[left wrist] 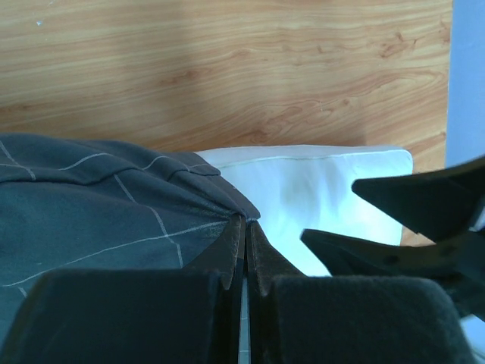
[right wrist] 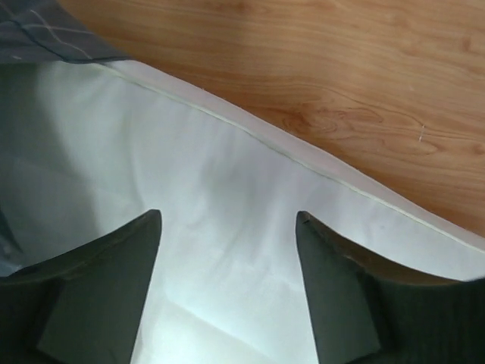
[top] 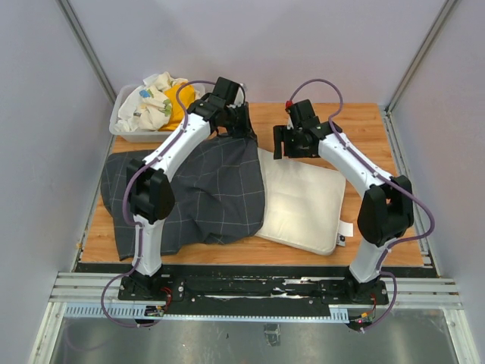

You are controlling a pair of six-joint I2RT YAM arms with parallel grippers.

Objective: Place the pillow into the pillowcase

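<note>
The dark grey pillowcase (top: 204, 193) with thin light grid lines lies spread on the left half of the table. The cream pillow (top: 303, 201) lies flat to its right, its left part tucked under the pillowcase's edge. My left gripper (top: 246, 130) is shut on the pillowcase's far right edge, and the cloth (left wrist: 91, 205) bunches into folds at the fingertips (left wrist: 245, 221). My right gripper (top: 282, 144) stands open just above the pillow's far left corner (right wrist: 227, 152), with nothing between its fingers (right wrist: 227, 216). The left wrist view shows those open fingers (left wrist: 402, 227) over the pillow (left wrist: 318, 182).
A clear bin (top: 125, 130) at the back left holds a yellow cloth (top: 179, 98) and a white patterned cloth (top: 151, 102). Bare wood tabletop (top: 364, 129) shows behind and to the right of the pillow. Grey walls close in the table on three sides.
</note>
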